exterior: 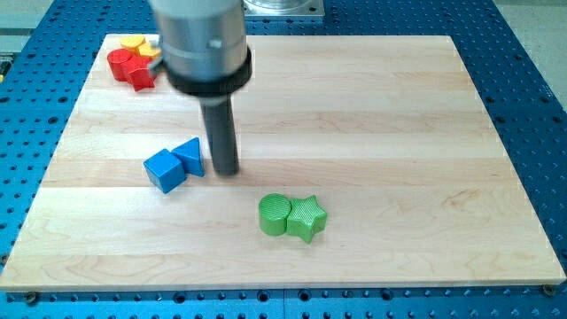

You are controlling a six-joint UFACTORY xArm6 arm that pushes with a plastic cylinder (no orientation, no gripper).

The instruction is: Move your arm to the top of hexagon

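Note:
My tip [228, 170] stands on the board just right of a blue triangle block [190, 156], close to it or touching it. A blue cube [164, 169] sits against the triangle's left side. At the view's top left, a red round block [120, 62] and a red star [140, 73] lie together with yellow blocks: one [133, 42] above the red ones, another [152, 51] partly hidden behind the arm's grey body [200, 40]. Which one is the hexagon I cannot tell from here.
A green cylinder [274, 214] and a green star [306, 217] sit side by side below and right of my tip. The wooden board [372, 133] lies on a blue perforated table [532, 106].

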